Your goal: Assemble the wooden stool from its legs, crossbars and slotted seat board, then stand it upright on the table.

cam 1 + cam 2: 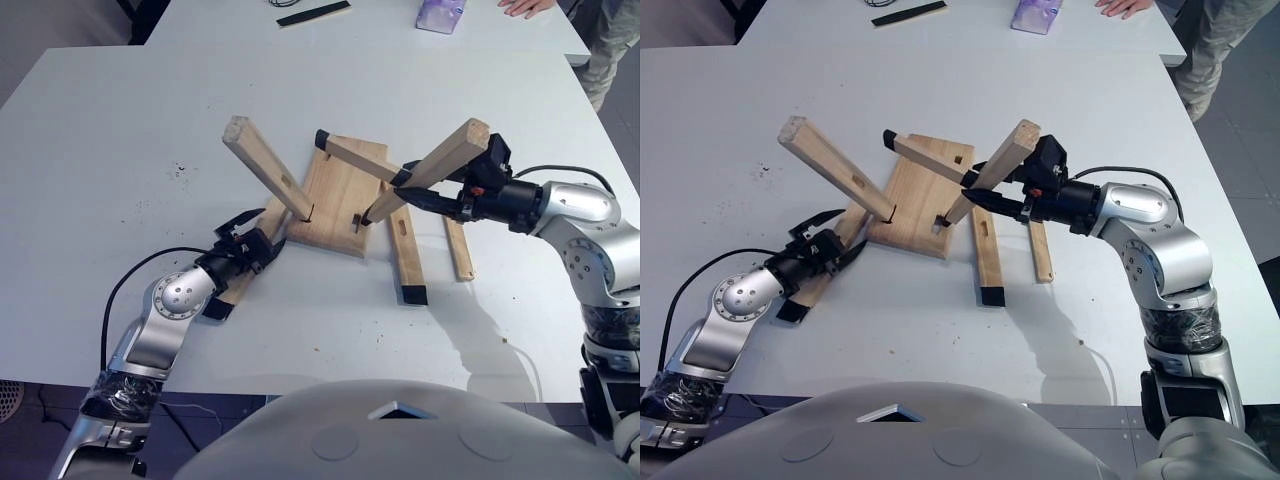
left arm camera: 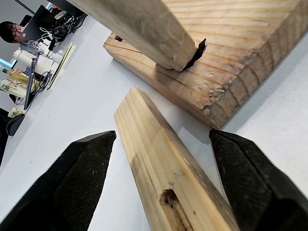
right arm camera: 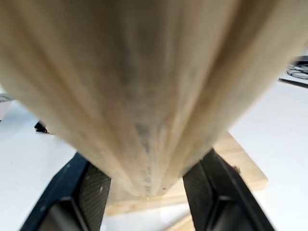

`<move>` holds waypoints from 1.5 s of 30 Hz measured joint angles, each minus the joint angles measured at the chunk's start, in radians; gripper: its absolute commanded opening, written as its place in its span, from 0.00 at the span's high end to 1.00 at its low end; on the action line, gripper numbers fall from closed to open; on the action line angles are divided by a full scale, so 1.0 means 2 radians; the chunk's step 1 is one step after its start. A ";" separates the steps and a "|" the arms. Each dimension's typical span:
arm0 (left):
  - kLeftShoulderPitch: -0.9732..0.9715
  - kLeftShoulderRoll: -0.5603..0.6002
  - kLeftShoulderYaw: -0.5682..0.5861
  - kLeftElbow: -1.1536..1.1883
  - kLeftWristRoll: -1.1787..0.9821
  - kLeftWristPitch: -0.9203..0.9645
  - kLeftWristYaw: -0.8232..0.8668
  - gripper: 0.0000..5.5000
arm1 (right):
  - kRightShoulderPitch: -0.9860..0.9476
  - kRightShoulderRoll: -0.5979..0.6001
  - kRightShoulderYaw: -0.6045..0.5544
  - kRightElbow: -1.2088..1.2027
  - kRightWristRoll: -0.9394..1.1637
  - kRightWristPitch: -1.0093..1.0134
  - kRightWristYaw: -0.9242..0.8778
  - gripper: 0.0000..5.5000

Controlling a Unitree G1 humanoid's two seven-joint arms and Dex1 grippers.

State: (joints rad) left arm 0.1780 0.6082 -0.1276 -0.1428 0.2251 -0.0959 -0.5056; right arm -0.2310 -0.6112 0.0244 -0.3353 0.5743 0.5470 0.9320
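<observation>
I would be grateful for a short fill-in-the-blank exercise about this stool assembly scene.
The right gripper is shut on the raised leg not yet slotted into the ___.
The left gripper is ___ around a loose leg lying on the table.
___ leg stands tilted in its slot.
Missing: seat board; open; one.

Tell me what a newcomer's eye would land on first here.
Two wooden legs jut up at a slant over the seat board lying flat in the middle of the table. The left leg stands free, while the right leg is clamped in the right gripper. At the board's left corner, the left gripper sits open astride a loose wooden piece lying on the table.
</observation>
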 measured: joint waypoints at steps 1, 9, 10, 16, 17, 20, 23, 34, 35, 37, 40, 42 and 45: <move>-0.001 0.000 -0.001 0.001 0.000 0.000 0.000 0.34 | -0.003 0.003 0.000 0.000 0.001 0.001 -0.001 0.64; -0.011 0.000 -0.009 0.006 0.000 -0.002 -0.001 0.34 | -0.004 0.008 0.020 0.013 -0.015 -0.013 0.008 0.64; -0.013 0.000 -0.010 0.007 0.000 -0.002 -0.001 0.34 | -0.002 0.008 0.025 0.018 -0.019 -0.019 0.011 0.64; -0.016 0.000 -0.012 0.007 0.000 0.001 -0.003 0.34 | 0.003 0.004 0.036 0.042 -0.038 -0.065 0.040 0.64; -0.016 0.000 -0.012 0.007 0.000 0.001 -0.004 0.34 | 0.003 0.003 0.039 0.043 -0.041 -0.071 0.044 0.64; -0.021 0.000 -0.012 0.006 -0.001 0.008 -0.009 0.34 | 0.002 -0.003 0.045 0.050 -0.048 -0.091 0.055 0.64; -0.023 -0.003 -0.014 0.002 -0.002 0.021 -0.011 0.34 | 0.001 -0.005 0.048 0.056 -0.050 -0.101 0.061 0.64; -0.033 -0.014 -0.016 -0.035 -0.003 0.081 -0.033 0.34 | -0.040 -0.013 0.073 0.104 -0.060 -0.123 0.095 0.64; -0.039 -0.015 -0.016 -0.038 -0.003 0.081 -0.034 0.34 | -0.044 -0.013 0.075 0.109 -0.061 -0.124 0.098 0.64; -0.040 -0.015 -0.018 -0.041 -0.003 0.087 -0.037 0.34 | -0.049 -0.013 0.079 0.114 -0.063 -0.128 0.101 0.64; -0.041 -0.020 -0.019 -0.054 -0.005 0.102 -0.043 0.34 | -0.055 -0.013 0.087 0.118 -0.074 -0.134 0.104 0.64; -0.042 -0.024 -0.019 -0.059 -0.005 0.115 -0.046 0.34 | -0.059 -0.014 0.090 0.122 -0.076 -0.136 0.108 0.64; -0.047 -0.026 -0.018 -0.065 -0.007 0.130 -0.054 0.34 | -0.068 -0.014 0.096 0.134 -0.081 -0.142 0.115 0.64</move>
State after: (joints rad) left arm 0.0840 0.5553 -0.1644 -0.2733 0.2107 0.1650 -0.6131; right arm -0.3668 -0.6402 0.2174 -0.0667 0.4114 0.2626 1.1611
